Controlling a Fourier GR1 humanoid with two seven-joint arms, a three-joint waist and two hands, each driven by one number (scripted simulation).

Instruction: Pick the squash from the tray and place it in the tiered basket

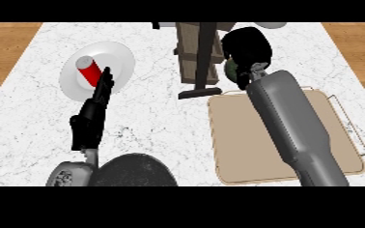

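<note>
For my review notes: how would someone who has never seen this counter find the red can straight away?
Start at the white marble counter and look to its far left, where a white plate lies. The red can lies on that plate, just beyond the left hand. It is the only red thing on the counter.

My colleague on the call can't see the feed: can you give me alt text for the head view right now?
The right hand is curled round a dark green squash beside the brown tiered basket, beyond the empty tan tray. The left hand rests open, fingers up, in front of a white plate holding a red can.
</note>
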